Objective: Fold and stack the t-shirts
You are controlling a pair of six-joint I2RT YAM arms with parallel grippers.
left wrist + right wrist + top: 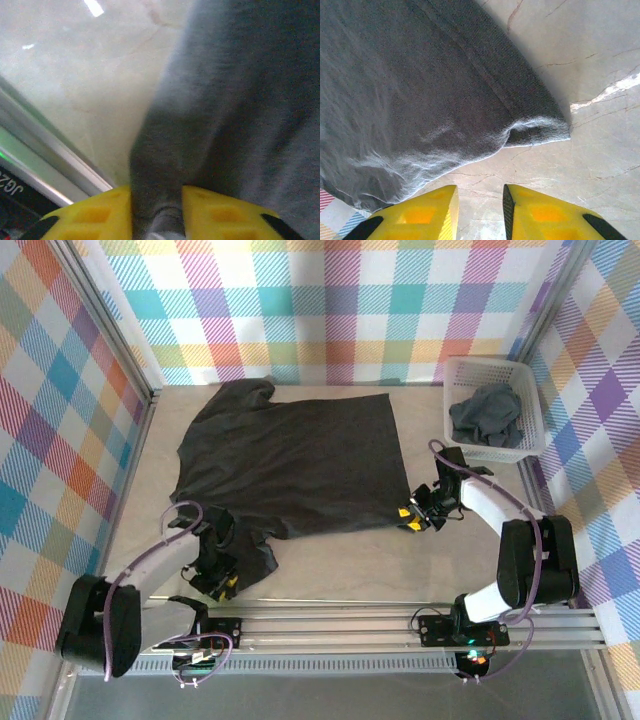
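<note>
Top view: we saw black-charcoal soft cloth t-shirt spread on pale desk, unfolded; crumpled dark grey t-shirt sat in white plastic lattice basket; no stack.
Left wrist: left end effector was closing on spread shirt's cloth.
Right wrist: right end effector was parted, empty, near shirt corner.

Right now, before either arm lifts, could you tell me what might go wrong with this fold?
1. The right pincer is open over bare table. The corner of the t-shirt lies ahead of it, so closing here may miss the cloth.
2. The left pincer is closing on a bunched fold, so lifting alone could drag the t-shirt askew.
</note>
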